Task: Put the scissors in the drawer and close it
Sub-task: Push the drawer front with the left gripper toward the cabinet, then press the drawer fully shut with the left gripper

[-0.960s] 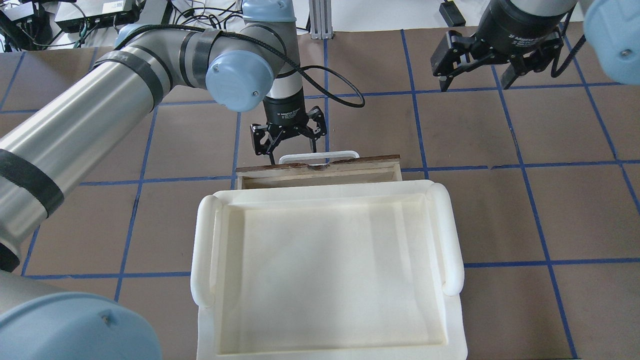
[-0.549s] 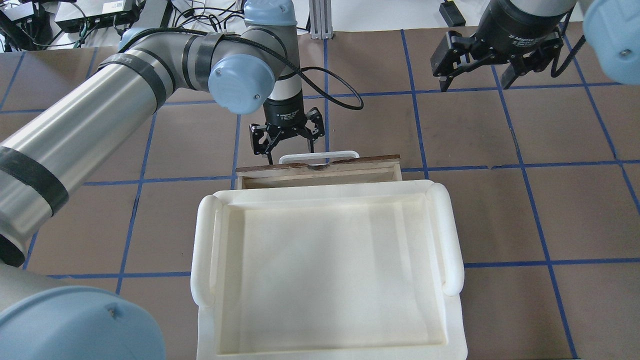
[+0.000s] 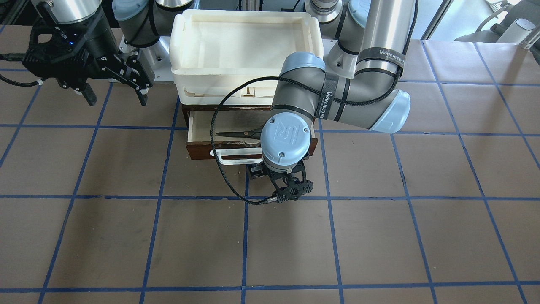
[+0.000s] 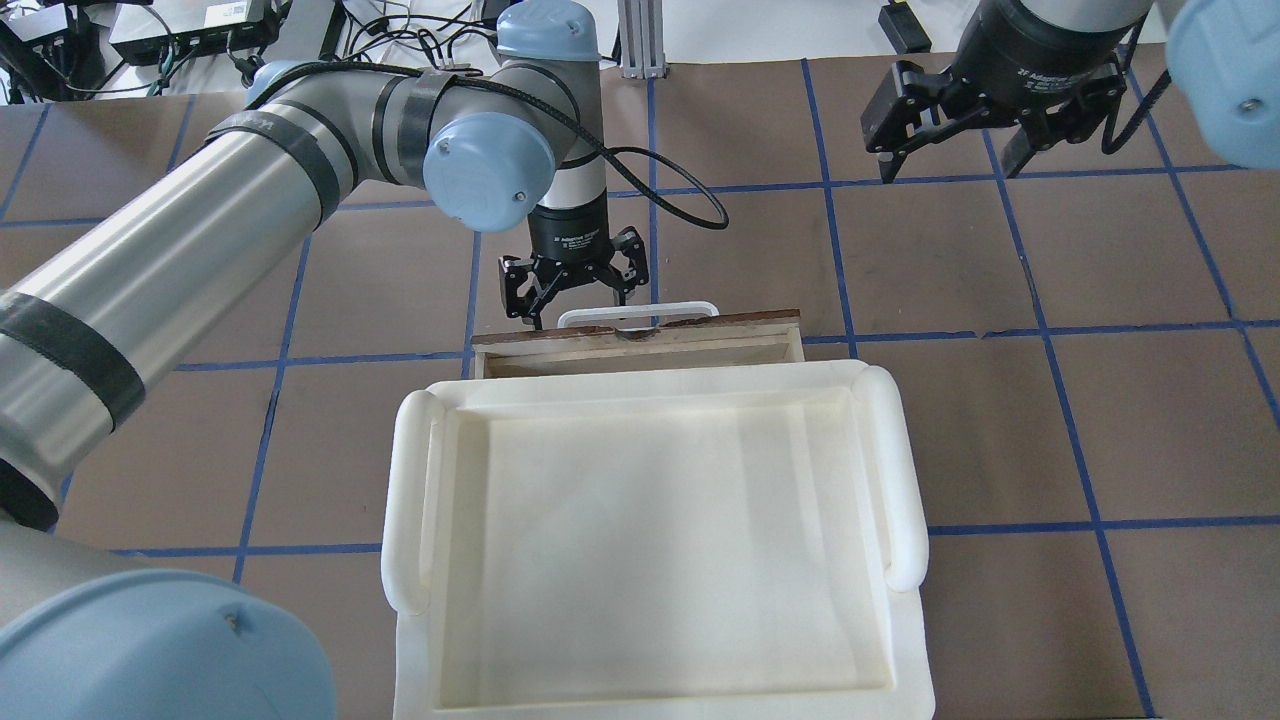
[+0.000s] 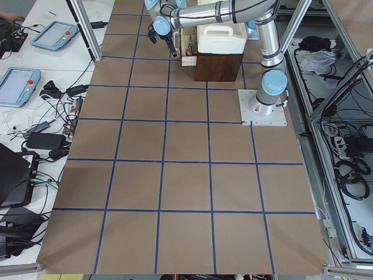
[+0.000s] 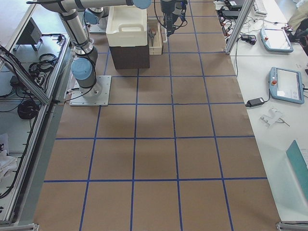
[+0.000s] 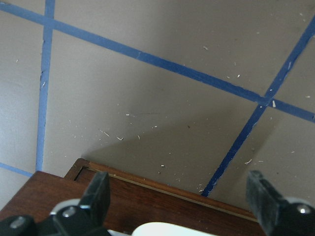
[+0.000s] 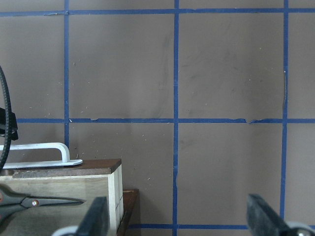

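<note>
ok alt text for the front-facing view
The scissors lie in the open drawer, under stacked white trays. The left gripper, open, hangs just in front of the drawer's white handle; the right gripper, open, is at the view's upper left.

Table (image 3: 422, 236) under brown sheet; blue tape grid (image 3: 244, 236) across it; dark wooden cabinet (image 6: 130, 57) standing on it at robot's side, drawer (image 3: 202, 151) open at bottom; white arm base plate (image 5: 247, 116) just beside cabinet; pale specks (image 7: 118, 138) scattered on surface.

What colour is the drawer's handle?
White; the drawer handle shows best in the exterior front-facing view.
</note>
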Robot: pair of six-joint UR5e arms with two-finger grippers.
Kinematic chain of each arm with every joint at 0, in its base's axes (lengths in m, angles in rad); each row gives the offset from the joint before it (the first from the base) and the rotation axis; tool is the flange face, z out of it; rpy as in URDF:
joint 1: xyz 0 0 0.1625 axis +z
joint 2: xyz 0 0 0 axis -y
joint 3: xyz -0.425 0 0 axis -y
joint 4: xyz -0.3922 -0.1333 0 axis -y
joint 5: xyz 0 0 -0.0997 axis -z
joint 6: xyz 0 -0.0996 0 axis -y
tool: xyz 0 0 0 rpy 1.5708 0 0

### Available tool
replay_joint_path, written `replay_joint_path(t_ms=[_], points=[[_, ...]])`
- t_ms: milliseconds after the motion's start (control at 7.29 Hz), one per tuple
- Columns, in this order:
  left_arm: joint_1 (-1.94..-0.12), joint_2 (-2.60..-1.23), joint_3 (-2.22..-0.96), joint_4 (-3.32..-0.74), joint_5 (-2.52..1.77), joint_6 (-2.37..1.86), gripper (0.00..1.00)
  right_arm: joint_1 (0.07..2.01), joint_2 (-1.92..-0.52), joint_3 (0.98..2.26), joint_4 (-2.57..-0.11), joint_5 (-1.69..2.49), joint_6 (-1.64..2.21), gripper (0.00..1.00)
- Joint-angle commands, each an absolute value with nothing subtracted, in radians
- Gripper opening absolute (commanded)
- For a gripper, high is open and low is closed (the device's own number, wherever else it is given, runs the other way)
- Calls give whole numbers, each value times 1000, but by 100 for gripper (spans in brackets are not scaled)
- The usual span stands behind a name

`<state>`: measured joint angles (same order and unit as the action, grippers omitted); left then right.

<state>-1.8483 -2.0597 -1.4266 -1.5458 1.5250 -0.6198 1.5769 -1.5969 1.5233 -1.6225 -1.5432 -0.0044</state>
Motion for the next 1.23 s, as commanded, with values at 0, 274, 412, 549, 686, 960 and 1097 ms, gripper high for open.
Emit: replay_joint_path(t_ms=[0,274,412,549,686,960,1097], points=[[-1848,-2059,-1427,-1557,1511,-620,100,1577,-1597,1523,-1628,-1543,-5,100],[-1851,-2046,-1427,-1618,1508,-620,100,1577,-1597,1523,-1625,-1543,-5,100],[-1853,-2048,-1427,-1629,1506,-620,100,1577,-1597,1523,-1626,-1543,-3,100],[-1853,-2049,-1427,-1632,1506,-620,100,1577,-1597,1523,-1625,-1543,-5,100],[-1853,-2049,-1427,-1664,1506,-620,100,1577,-1597,1523,-1624,-1543,-5,100],[-1856,-2048,-1430,-1684,1505,-620,100,1577,-1597,1523,-1624,-1543,-5,100],[-1868,-2051,-1431,-1690,1508,-620,100,1577,-1597,1523,-1623,-1543,-5,100]])
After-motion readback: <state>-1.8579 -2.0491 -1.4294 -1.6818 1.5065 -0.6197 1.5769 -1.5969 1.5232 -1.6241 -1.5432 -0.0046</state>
